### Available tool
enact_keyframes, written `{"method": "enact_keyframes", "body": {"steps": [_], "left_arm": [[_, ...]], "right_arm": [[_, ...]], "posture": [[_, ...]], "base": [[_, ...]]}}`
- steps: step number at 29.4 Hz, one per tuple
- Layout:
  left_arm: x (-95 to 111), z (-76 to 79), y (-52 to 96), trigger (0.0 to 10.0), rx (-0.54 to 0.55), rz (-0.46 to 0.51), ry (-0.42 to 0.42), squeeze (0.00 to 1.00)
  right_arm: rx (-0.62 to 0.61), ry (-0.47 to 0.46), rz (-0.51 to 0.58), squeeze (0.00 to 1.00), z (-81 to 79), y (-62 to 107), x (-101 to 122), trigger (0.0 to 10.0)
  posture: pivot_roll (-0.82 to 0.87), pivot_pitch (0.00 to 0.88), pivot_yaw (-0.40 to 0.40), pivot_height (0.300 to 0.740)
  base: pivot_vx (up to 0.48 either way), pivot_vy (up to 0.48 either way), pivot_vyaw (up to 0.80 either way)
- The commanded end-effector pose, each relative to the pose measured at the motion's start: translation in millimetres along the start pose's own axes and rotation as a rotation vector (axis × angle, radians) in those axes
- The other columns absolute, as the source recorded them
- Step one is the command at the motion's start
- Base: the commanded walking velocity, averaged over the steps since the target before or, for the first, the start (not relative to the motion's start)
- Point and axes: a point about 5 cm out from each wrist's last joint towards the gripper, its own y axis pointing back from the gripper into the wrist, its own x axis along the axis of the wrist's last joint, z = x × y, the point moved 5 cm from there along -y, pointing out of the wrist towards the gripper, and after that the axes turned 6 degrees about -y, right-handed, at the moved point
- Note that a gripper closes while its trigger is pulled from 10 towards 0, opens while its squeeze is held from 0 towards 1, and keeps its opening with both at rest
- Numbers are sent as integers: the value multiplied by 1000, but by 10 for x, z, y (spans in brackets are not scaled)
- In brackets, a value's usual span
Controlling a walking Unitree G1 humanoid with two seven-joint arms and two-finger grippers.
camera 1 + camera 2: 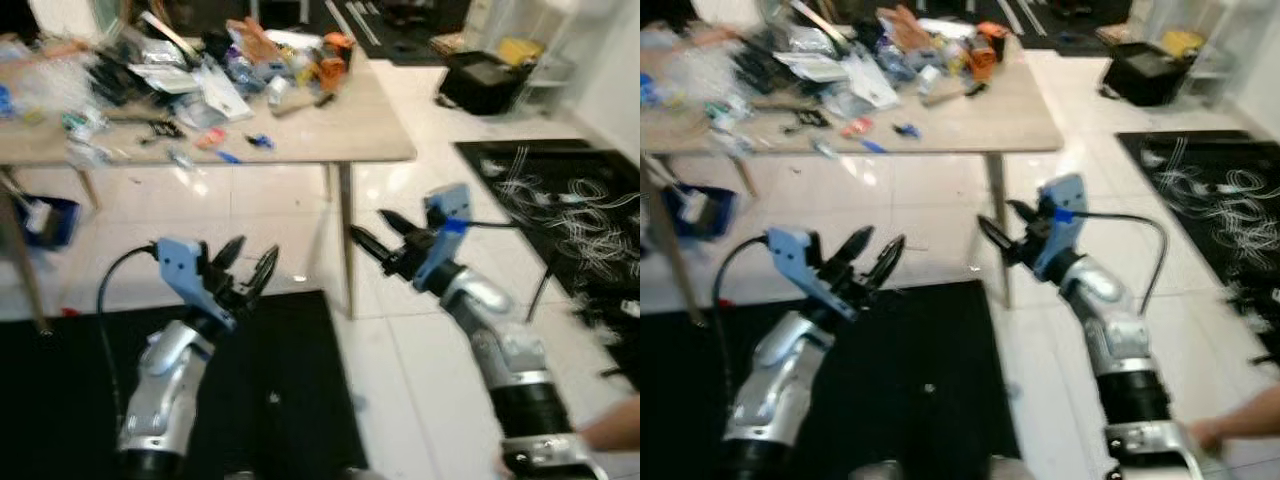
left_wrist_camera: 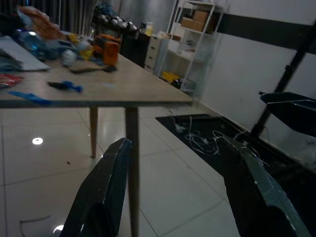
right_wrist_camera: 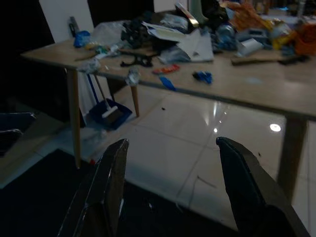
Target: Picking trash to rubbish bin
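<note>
Both end effectors, left [image 1: 249, 264] and right [image 1: 374, 231], spread wide, empty; table trash [image 1: 215, 75] well beyond.

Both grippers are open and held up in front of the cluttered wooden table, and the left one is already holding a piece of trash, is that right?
Not quite. The left gripper holds nothing: the left wrist view shows bare space between its open black fingers. The rest stands: the right gripper is open too, both before the cluttered light wooden table.

Both grippers' fingers [image 1: 262, 268] spread empty before a cluttered table [image 1: 340, 130].
</note>
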Motion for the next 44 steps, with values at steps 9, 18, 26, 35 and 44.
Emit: {"method": "enact_keyframes", "body": {"steps": [9, 18, 26, 35, 44], "left_arm": [[-18, -22, 31, 10000, 8, -9, 0, 0], [-3, -18, 24, 10000, 7, -7, -1, 0], [3, -14, 22, 10000, 7, -5, -1, 0], [-2, -13, 27, 10000, 6, -5, 0, 0], [-14, -19, 33, 10000, 8, -12, 0, 0]], "right_arm": [[15, 21, -16, 0, -25, 14, -20, 10000], [18, 17, -17, 0, -22, 19, -13, 10000], [9, 9, -15, 0, -1, 23, -12, 10000], [-13, -17, -13, 0, 21, 8, -15, 10000], [-111, -27, -33, 0, 219, 22, -4, 10000]], "posture": [[-93, 0, -36, 740], [-94, 0, -35, 740], [-94, 0, -36, 740], [-95, 0, -36, 740], [-94, 0, -37, 740]], "base": [[480, 0, 800], [480, 0, 800], [480, 0, 558], [480, 0, 0], [472, 0, 0]]}}
